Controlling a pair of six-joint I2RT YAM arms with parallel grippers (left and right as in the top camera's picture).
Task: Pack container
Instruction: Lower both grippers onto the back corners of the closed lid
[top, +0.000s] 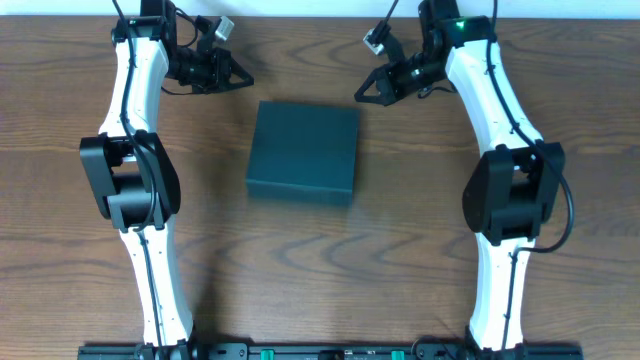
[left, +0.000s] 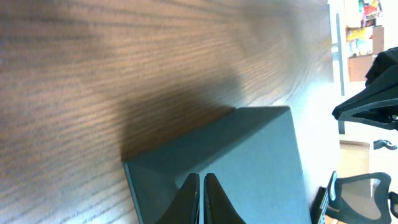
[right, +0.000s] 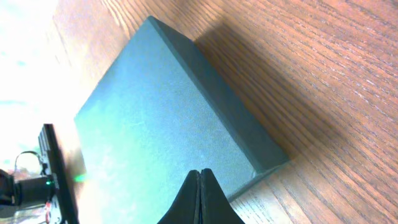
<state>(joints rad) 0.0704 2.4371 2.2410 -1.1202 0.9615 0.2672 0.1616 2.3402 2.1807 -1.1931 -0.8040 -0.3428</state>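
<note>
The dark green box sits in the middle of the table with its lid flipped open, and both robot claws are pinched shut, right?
Not quite: the container has its lid closed flat, not flipped open, as the overhead view shows. The rest stands: it sits in the middle of the table, and the left gripper and right gripper are both pinched shut.
</note>
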